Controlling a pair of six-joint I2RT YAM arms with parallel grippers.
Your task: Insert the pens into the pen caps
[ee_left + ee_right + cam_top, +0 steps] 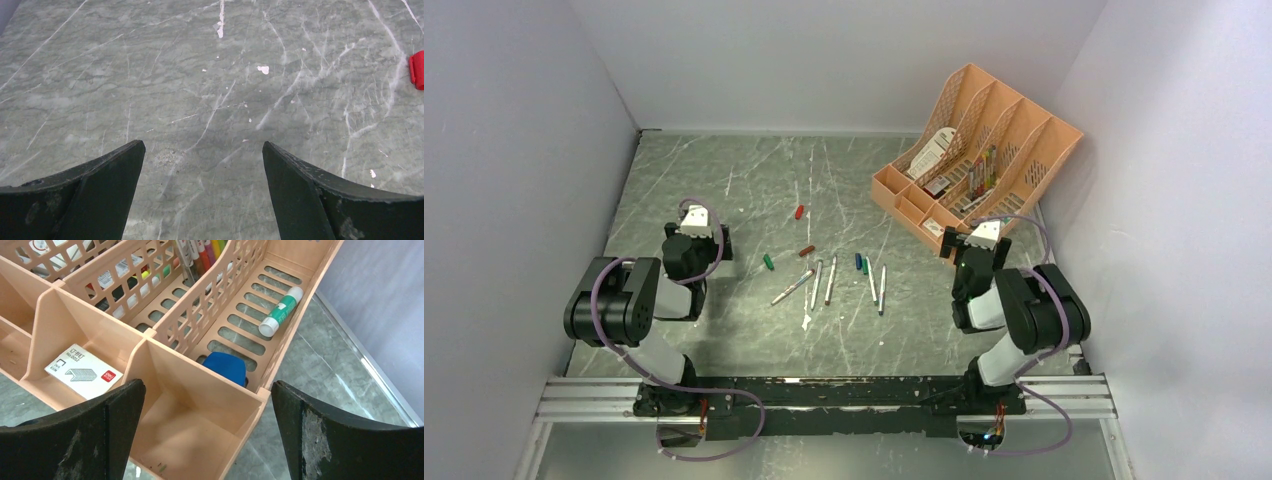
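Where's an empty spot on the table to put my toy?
Bare table beyond the left arm, left of the red cap. Another strip between the pens and the arms' bases. Crowded: the middle, and the corner with the orange organiser.

- Left gripper (202, 145): jaws spread wide over bare table (150, 75). Passage toward 12 o'clock is free. The nearest object is a green cap to the right, with a red cap (417, 70) farther off at 2 o'clock.
- Right gripper (207, 382): jaws spread wide. The orange organiser (185, 375) obstructs 12 o'clock, with its compartment walls directly ahead.
- Table centre: pens (829, 280) and pen caps (806, 250) lie loose, with narrow gaps between several pens.
- Bare surface separates each arm from the pens.
- Walls (824, 60) bound the table at 9, 12 and 3 o'clock.
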